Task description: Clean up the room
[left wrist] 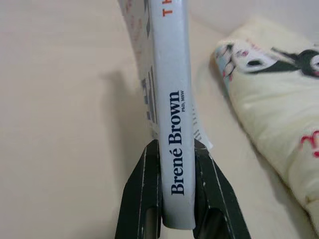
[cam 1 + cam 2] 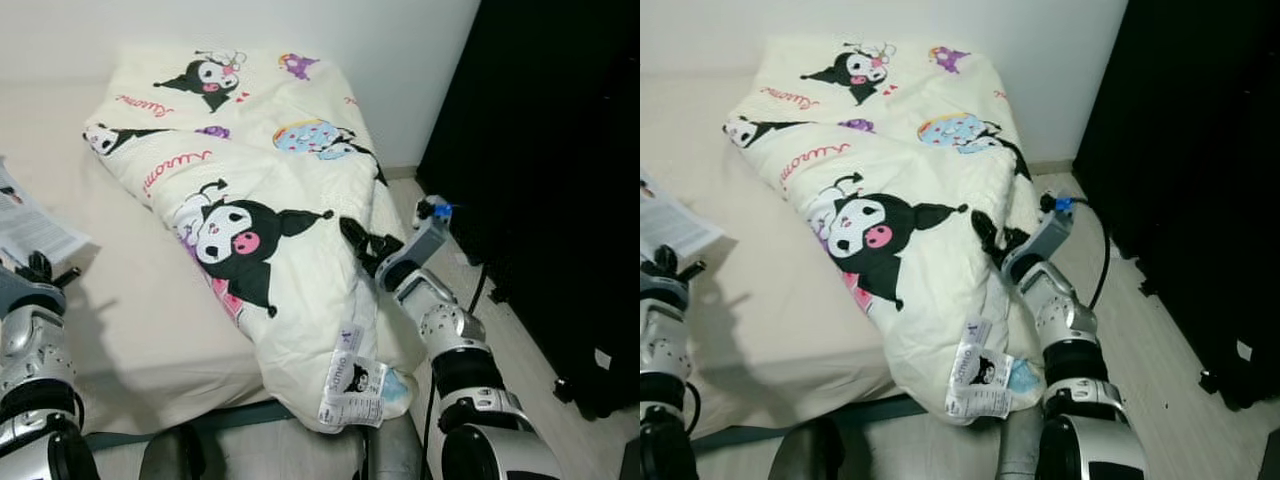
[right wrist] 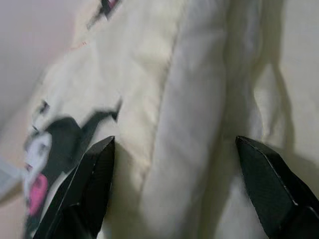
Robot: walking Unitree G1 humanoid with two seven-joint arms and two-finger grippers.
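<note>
A soft, puffy comforter lies folded and bunched across the bed, cream cotton printed with black-hooded cartoon figures, pink script and a pale blue doughnut shape. Its lower corner droops over the near edge of the bed, and a white care label with a small printed figure hangs from that corner. The bed's own surface beside the comforter is a smooth, plain beige sheet with a rounded edge.

The right gripper sits against the comforter's side fold, at the edge nearest the black wardrobe. Its two black, wedge-shaped fingers are spread wide with a thick roll of the cream fabric between them; they are not pinched onto it.

On the far side of the comforter from that gripper, the left gripper holds a book upright over the beige sheet, its fingers pressed flat against both covers just beside the spine. The spine is glossy pale grey with dark blue lettering reading "Brené Brown", and the printed covers spread out behind it. In the head views the book's white printed back cover shows at the bed's left edge, well apart from the comforter.

Beyond the comforter's right edge the floor is pale wood planking.
</note>
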